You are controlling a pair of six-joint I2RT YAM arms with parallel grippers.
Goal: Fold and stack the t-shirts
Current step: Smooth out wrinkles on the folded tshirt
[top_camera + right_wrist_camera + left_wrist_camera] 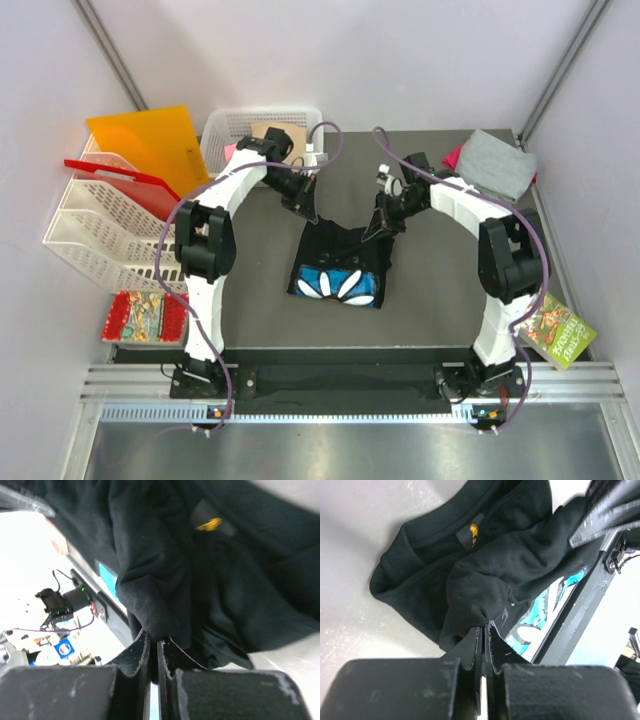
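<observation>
The black t-shirt (340, 262) with a blue and white print hangs in the middle of the table, held up between both grippers. My left gripper (308, 208) is shut on its upper left edge; the left wrist view shows the cloth (485, 580) pinched between the jaws (484, 627). My right gripper (380, 226) is shut on its upper right edge; the right wrist view shows black cloth (150, 580) pinched at the tips (152, 639). A folded grey t-shirt (496, 163) lies at the back right over a pink one (453, 156). A tan t-shirt (282, 135) lies in the white basket.
A white basket (232, 128) stands at the back left beside an orange plastic sheet (148, 142) and white racks (90, 232) with a red piece. Printed booklets lie at the left (140, 316) and right (556, 332) table edges.
</observation>
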